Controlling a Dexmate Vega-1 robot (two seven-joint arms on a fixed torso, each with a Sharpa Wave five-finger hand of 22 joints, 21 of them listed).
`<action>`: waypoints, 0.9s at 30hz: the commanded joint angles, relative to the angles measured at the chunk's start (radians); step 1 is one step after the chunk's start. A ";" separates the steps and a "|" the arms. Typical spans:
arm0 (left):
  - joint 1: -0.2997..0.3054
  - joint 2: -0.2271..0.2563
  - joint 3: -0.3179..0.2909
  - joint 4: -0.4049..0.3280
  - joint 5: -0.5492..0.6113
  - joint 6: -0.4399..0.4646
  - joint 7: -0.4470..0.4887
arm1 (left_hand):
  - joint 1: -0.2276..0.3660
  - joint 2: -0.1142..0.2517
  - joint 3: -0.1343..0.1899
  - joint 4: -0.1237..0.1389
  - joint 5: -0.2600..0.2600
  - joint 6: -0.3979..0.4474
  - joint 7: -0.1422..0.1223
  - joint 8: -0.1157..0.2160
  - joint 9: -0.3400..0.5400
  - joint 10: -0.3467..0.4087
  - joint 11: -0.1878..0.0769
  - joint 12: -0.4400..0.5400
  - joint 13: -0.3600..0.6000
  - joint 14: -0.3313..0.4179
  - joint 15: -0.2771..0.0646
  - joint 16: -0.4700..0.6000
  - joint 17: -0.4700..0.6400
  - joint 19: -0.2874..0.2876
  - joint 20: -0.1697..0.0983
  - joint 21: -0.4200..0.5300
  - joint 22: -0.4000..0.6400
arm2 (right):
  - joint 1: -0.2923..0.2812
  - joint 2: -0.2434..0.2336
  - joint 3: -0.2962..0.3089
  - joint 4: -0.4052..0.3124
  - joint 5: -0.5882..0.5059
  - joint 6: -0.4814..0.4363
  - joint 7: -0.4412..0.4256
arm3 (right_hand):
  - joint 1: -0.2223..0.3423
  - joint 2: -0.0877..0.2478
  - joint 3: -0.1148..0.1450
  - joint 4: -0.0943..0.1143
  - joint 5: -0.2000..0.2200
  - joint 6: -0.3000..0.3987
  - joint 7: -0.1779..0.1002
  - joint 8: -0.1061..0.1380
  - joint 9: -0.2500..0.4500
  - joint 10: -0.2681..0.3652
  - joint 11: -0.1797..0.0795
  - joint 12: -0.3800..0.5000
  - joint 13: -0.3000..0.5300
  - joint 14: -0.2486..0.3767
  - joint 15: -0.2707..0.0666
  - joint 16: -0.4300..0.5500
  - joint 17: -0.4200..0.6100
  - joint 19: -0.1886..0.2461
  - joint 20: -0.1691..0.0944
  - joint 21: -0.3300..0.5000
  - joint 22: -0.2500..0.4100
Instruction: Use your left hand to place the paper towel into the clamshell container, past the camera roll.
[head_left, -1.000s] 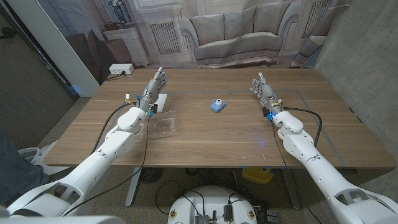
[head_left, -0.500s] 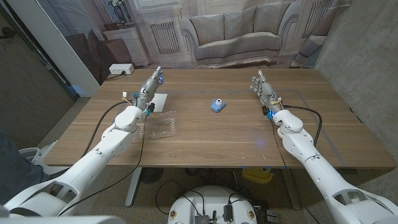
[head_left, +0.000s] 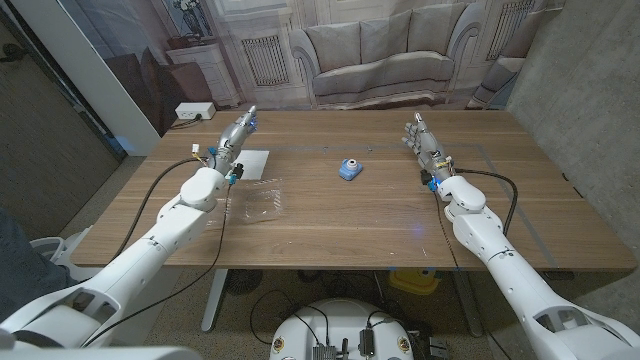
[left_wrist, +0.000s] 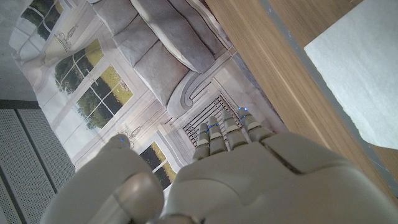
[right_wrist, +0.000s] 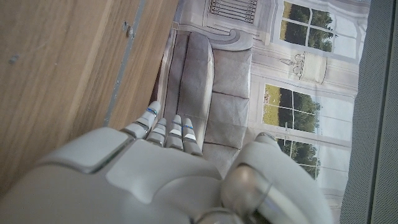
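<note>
A white paper towel (head_left: 251, 164) lies flat on the wooden table at the far left; its corner (left_wrist: 360, 81) also shows in the left wrist view. Just nearer to me sits the clear clamshell container (head_left: 262, 203). The small blue camera roll (head_left: 349, 170) rests near the table's middle, to the right of both. My left hand (head_left: 232, 136) hovers at the towel's far-left corner, fingers stretched out and holding nothing; its back (left_wrist: 236, 174) shows in the wrist view. My right hand (head_left: 425, 146) stands with straight fingers at the far right, holding nothing (right_wrist: 155, 174).
The table's far edge (head_left: 330, 112) runs just beyond both hands, with a printed sofa backdrop behind it. A white box (head_left: 195, 110) sits beyond the far-left corner. Bare wood (head_left: 380, 220) spreads across the middle and right.
My left hand has swung to the left and a little farther away, uncovering more of the paper towel. The right arm, roll and container have stayed put.
</note>
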 joint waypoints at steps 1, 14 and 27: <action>-0.012 0.015 0.006 0.011 0.057 0.003 0.039 | 0.007 0.002 0.000 -0.008 0.006 0.015 -0.003 0.009 0.002 0.011 0.003 0.006 0.003 0.017 -0.001 0.008 0.004 0.013 -0.004 -0.001 0.002 | -0.005 0.010 -0.001 -0.010 -0.015 -0.011 -0.018 | 0.001 0.006 -0.004 0.004 0.001 0.006 0.000 0.007 0.001 0.013 0.000 0.004 0.003 0.007 0.002 0.004 0.003 0.009 -0.027 -0.003 0.005; 0.000 0.054 0.006 -0.024 0.118 0.053 0.097 | 0.015 0.006 0.001 -0.011 0.009 0.024 -0.007 0.009 0.003 0.020 -0.001 0.005 0.003 0.023 -0.002 0.005 0.004 0.023 -0.002 -0.005 0.002 | -0.008 0.010 0.000 -0.024 -0.019 -0.020 -0.023 | 0.003 0.008 -0.005 0.002 0.000 0.009 0.000 0.007 0.001 0.015 0.000 0.005 0.003 0.009 0.003 0.003 0.003 0.012 -0.026 -0.008 0.005; -0.011 0.080 0.038 -0.046 0.265 0.111 0.200 | 0.032 0.011 0.002 -0.019 0.017 0.051 -0.013 0.012 0.003 0.048 -0.012 0.008 0.003 0.053 -0.014 0.008 0.004 0.038 -0.006 -0.011 0.002 | -0.011 0.012 -0.001 -0.028 -0.021 -0.023 -0.027 | 0.004 0.010 -0.005 0.000 -0.002 0.011 0.000 0.007 0.001 0.017 0.001 0.004 0.003 0.011 0.005 0.002 0.002 0.015 -0.025 -0.013 0.006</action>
